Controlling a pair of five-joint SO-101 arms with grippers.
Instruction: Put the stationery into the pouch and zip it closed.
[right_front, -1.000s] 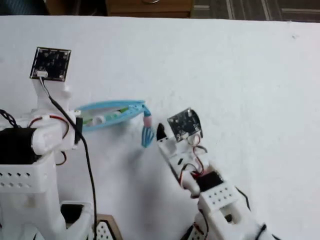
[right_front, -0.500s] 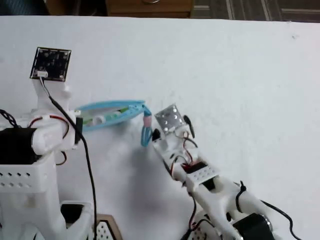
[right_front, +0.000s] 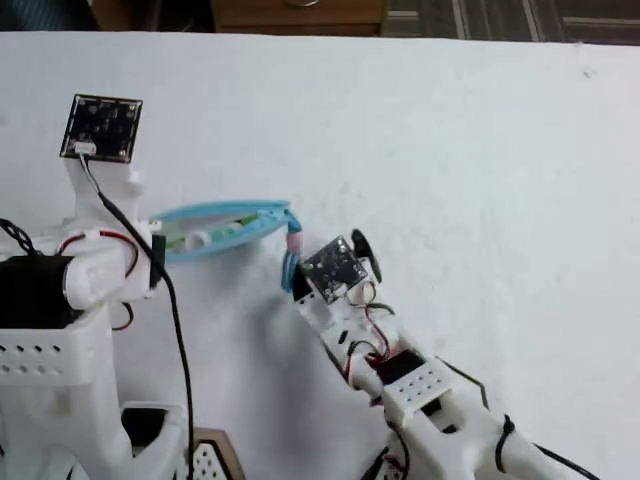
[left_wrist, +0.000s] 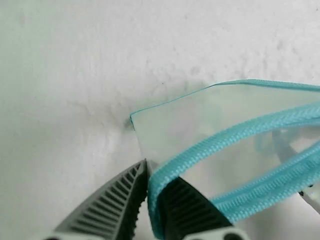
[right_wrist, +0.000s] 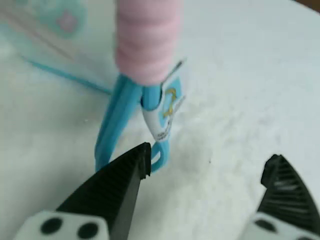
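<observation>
A clear pouch with a teal zipper lies on the white table, with stationery inside it. My left gripper is shut on the pouch's corner at the zipper tape, at the pouch's left end in the high view. The zipper pull has a pink bead and a blue tassel, hanging off the pouch's right end. My right gripper is open just short of the tassel; one black fingertip is close beside it, nothing held.
The white table stretches wide to the right and back. A wooden cabinet stands beyond the far edge. The left arm's base fills the near left corner.
The right arm has moved left toward the zipper pull and turned its wrist, bringing its gripper up to the tassel. The left arm and the pouch have stayed put.
</observation>
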